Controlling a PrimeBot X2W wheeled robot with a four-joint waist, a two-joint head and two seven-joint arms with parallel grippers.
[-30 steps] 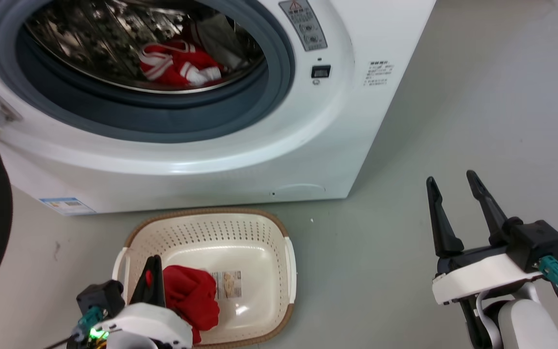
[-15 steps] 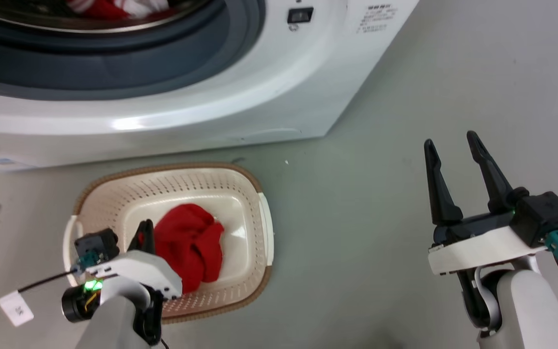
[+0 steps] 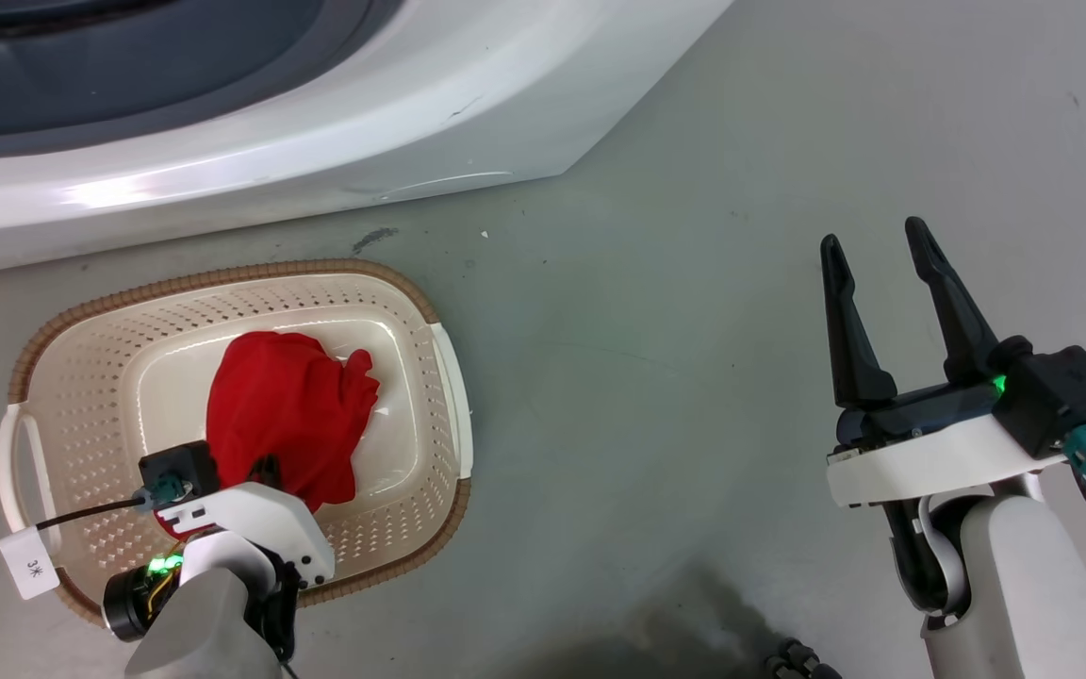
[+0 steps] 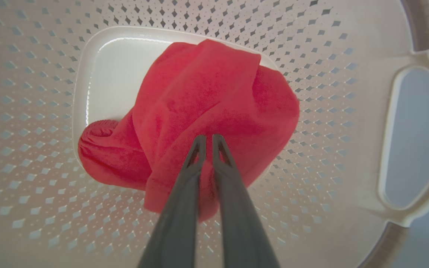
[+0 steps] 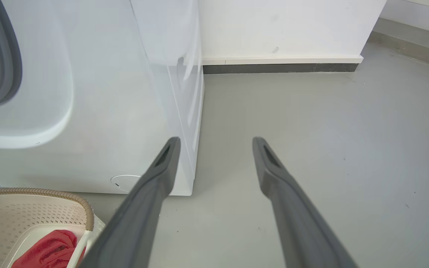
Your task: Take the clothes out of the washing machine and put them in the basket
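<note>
Jaws (left) downward; tight on garment (image 4: pixel 199 93)

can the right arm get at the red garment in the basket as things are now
Probably yes. The right gripper hangs open over the floor beside the basket, whose top is open. But the left gripper is shut on the red garment, so the two arms could crowd.

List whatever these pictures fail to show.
1. Drum of the washing machine: cut off by the head view's top edge; contents unknown.
2. Floor of the basket under the red garment: covered, in head and left wrist views.
3. Jaws of the left gripper: in the head view, mostly hidden behind its own wrist.
</note>
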